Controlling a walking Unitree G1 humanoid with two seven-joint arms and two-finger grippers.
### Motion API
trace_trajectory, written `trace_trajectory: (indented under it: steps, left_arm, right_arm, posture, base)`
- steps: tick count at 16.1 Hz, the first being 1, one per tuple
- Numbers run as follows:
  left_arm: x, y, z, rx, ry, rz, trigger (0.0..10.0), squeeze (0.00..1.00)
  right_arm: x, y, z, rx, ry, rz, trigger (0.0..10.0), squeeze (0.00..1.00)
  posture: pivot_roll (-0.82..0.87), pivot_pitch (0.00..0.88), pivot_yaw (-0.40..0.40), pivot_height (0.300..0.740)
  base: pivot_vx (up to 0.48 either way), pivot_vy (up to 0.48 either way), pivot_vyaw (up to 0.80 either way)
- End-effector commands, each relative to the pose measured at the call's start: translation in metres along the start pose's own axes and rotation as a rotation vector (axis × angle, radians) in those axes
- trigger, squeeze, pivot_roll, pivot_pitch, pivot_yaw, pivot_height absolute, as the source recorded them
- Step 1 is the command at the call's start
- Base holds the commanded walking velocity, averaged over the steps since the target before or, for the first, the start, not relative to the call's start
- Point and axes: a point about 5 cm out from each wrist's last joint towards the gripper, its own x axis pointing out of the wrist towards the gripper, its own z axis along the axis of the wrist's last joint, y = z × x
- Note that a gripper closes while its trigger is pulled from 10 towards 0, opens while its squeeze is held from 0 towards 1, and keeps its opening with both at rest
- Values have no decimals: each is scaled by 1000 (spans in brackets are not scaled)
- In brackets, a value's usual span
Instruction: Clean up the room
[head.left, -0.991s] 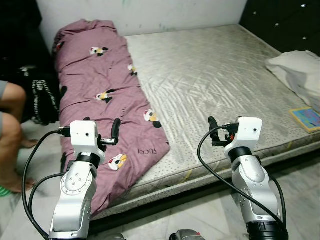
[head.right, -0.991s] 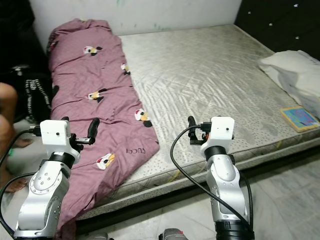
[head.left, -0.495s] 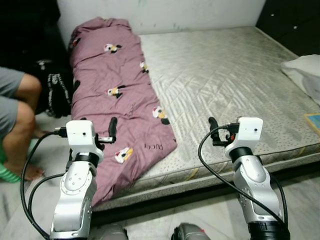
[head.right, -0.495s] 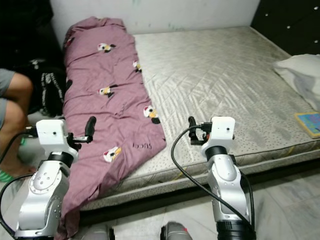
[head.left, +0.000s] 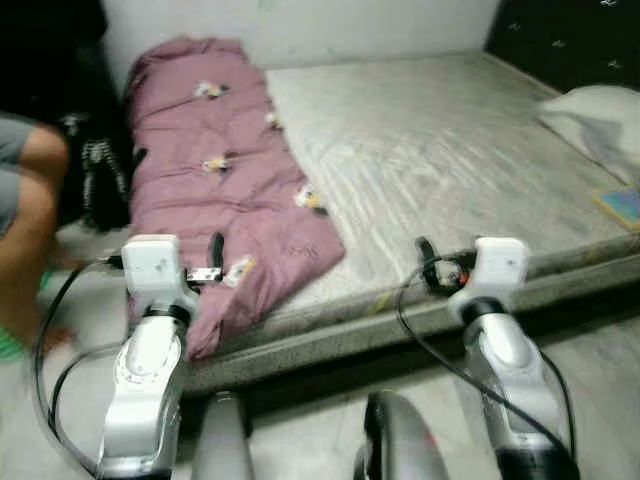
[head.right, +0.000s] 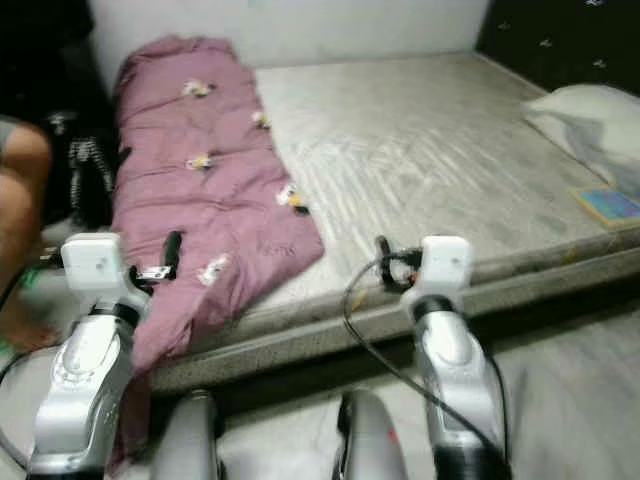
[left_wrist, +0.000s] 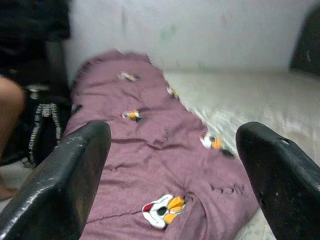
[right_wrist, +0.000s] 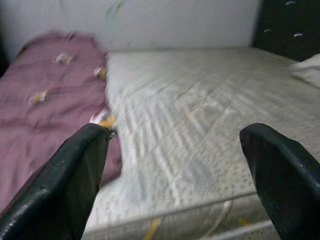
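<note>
A purple blanket (head.left: 215, 170) with small cartoon prints lies lengthwise on the left part of a bare grey mattress (head.left: 450, 150); its near end hangs over the front edge. My left gripper (left_wrist: 175, 175) is open and empty, held in the air in front of the blanket's near end (left_wrist: 165, 210). My right gripper (right_wrist: 180, 170) is also open and empty, held before the mattress's front edge (right_wrist: 200, 215). In the eye views both arms are raised at chest height, left (head.left: 150, 270) and right (head.left: 495, 265). The picture is blurred.
A white pillow (head.left: 595, 110) and a flat blue book (head.left: 622, 203) lie at the mattress's right end. A person's bare knee (head.left: 35, 165) and a black patterned bag (head.left: 95, 180) are at the left, beside the bed. A dark headboard (head.left: 560, 40) stands at the back right. My knees (head.left: 400, 445) are above pale floor.
The whole picture has shifted and blurred, so the camera has moved. My knees now show larger at the bottom. Both arms keep the same pose, grippers still open.
</note>
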Motion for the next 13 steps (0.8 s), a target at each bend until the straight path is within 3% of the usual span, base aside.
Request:
trace_trajectory:
  steps: [1, 5, 13]
  left_arm:
    - [-5, 5, -8, -37, 45, 23, 10000, 0]
    - [-3, 9, -7, -55, 38, 39, 10000, 0]
    - [-3, 5, -7, -71, 39, 12, 10000, 0]
  right_arm:
    - [8, 9, 8, 4, -22, 37, 10000, 0]
    - [8, 9, 9, -12, -28, 49, 10000, 0]
    - [8, 12, 9, -26, -31, 72, 10000, 0]
  posture:
    - [-18, 14, -10, 617]
    - [-23, 19, -13, 617]
    - [-26, 25, -14, 617]
  base:
    - [0, 0, 0]
    - [61, 0, 0]
    - [348, 0, 108]
